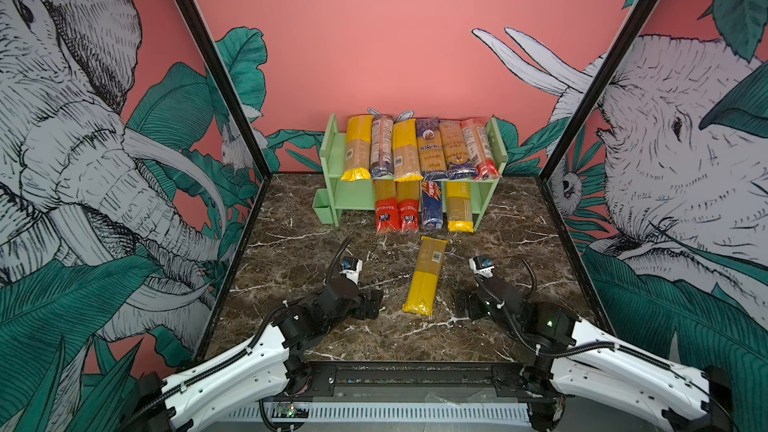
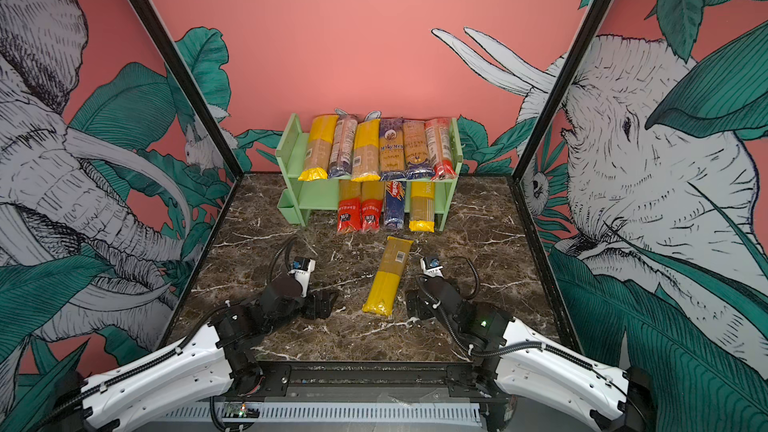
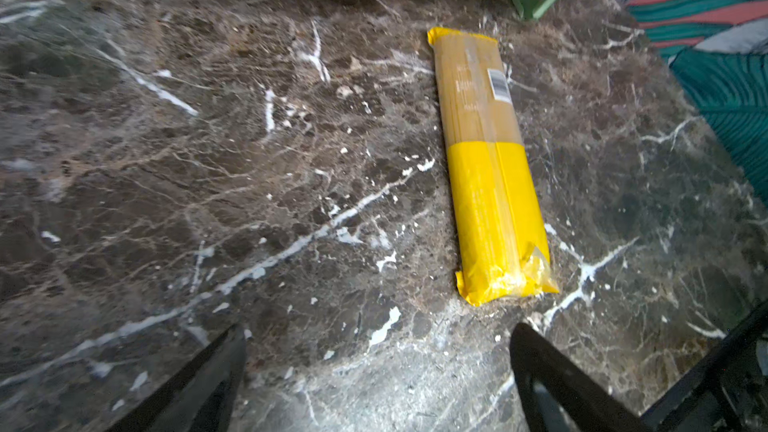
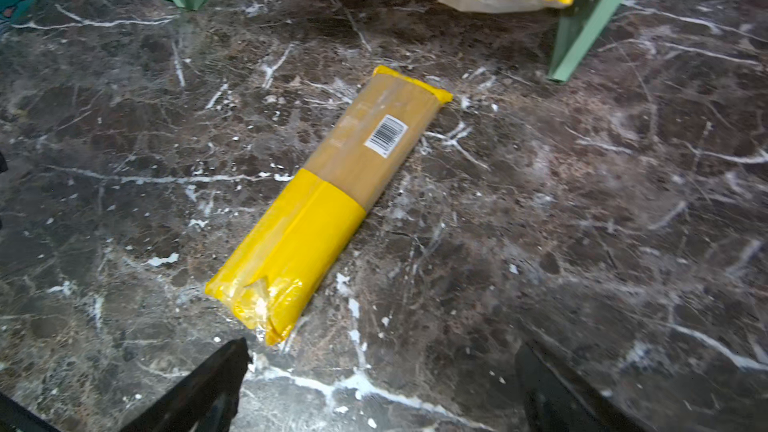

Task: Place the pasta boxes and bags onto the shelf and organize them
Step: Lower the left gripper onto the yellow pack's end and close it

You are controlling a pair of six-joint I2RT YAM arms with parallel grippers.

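Left of centre on the marble bench [image 1: 291,251], at 8 o'clock from the stray bag, our left pincer [image 3: 379,329] sits with jaws spread wide, holding nothing. The loose yellow-ended pack [image 1: 426,280] lies flat between the arms, touching neither, yellow end toward 6 o'clock, barcoded clear end toward 12. At its 4 o'clock our right pincer [image 4: 383,344] gapes just as wide and empty. At 12 o'clock, against the back wall, we see the shelf [image 1: 328,147], a green cup [image 1: 323,207] on its 9 o'clock side. Six packs [image 1: 430,151] fill the upper tier side by side; below stand two red-ended packs [image 1: 386,214], the blue Barilla pack [image 1: 432,205] and a yellow-tipped pack [image 1: 459,205], their ends jutting toward 6 o'clock.
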